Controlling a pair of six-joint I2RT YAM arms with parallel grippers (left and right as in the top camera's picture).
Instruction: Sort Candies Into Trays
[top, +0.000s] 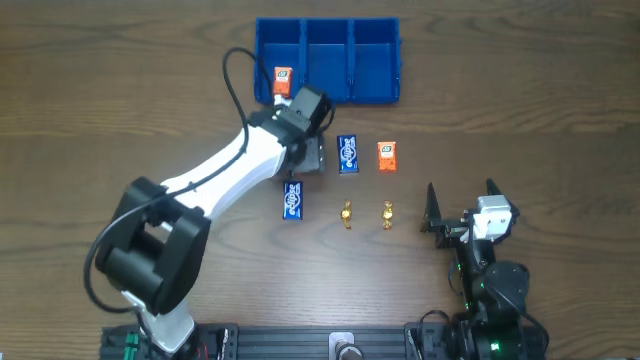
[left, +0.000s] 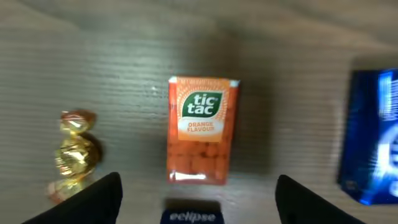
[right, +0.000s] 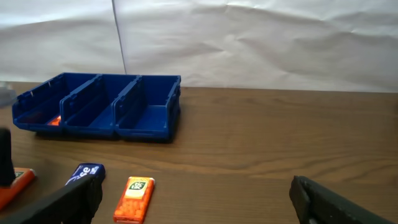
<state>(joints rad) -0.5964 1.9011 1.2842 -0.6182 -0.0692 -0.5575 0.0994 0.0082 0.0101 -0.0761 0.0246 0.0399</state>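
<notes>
Orange box (left: 199, 130) apart from gold candy (left: 74, 155)

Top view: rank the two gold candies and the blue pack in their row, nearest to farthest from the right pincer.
1. Right gold candy, on the right pincer side.
2. Left gold candy, mid-row.
3. Blue pack, row's left end.

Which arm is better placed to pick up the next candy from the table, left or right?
Left, probably. The left gripper is open, with the orange box centred just ahead of its fingers. The right gripper sits off to the side, apart from every candy.
</notes>
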